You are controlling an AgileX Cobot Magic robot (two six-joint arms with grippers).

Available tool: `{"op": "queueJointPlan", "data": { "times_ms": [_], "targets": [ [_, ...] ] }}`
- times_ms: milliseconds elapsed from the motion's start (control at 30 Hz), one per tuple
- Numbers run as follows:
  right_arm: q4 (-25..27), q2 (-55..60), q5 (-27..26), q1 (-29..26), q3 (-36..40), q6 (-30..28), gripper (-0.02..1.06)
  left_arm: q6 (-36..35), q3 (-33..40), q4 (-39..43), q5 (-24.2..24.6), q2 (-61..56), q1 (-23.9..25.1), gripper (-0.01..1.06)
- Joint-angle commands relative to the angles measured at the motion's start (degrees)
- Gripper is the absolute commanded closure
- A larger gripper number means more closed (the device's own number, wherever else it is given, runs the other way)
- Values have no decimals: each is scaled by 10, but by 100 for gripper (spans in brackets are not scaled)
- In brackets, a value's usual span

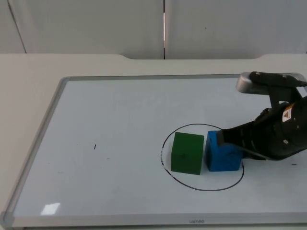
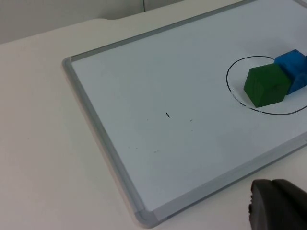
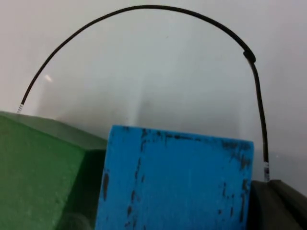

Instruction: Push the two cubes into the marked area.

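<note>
Blue cube [image 1: 222, 153]: inside drawn circle [image 1: 192, 184] — beside green cube [image 1: 187, 153]
Right gripper [image 1: 221, 139]: against blue cube — fingers shut
Whiteboard [image 1: 120, 115] print: illegible

warning triangle sticker [image 1: 287, 114] on right arm, frame lettering unreadable

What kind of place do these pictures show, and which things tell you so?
Probably a robot test bench or lab: a whiteboard lies flat on a table, a drawn circle marks a target around a green cube and a blue cube, and the right gripper touches the blue one.
</note>
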Motion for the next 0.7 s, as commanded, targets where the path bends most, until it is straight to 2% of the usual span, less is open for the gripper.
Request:
{"op": "queueJointPlan", "data": {
  "times_ms": [0, 133, 167, 333, 433, 500, 533, 667],
  "targets": [
    [-3, -3, 6, 1, -3, -15, 105, -1, 2, 3, 0, -2, -2, 105],
    [-3, -37, 29, -15, -3, -75, 105, -1, 2, 3, 0, -2, -2, 105],
    [-3, -37, 29, -15, -3, -75, 105, -1, 2, 3, 0, -2, -2, 105],
    [-6, -143, 81, -59, -3, -123, 105, -1, 2, 3, 0, -2, -2, 105],
    [-18, -198, 104, -67, -3, -147, 105, -1, 2, 3, 0, -2, -2, 105],
    [-48, -258, 124, -67, -3, -149, 105, -1, 2, 3, 0, -2, -2, 105],
    [-48, -258, 124, -67, -3, -149, 105, -1, 2, 3, 0, -2, -2, 105],
    [-68, -382, 170, -65, -3, -149, 105, -1, 2, 3, 0, -2, -2, 105]
  ]
}}
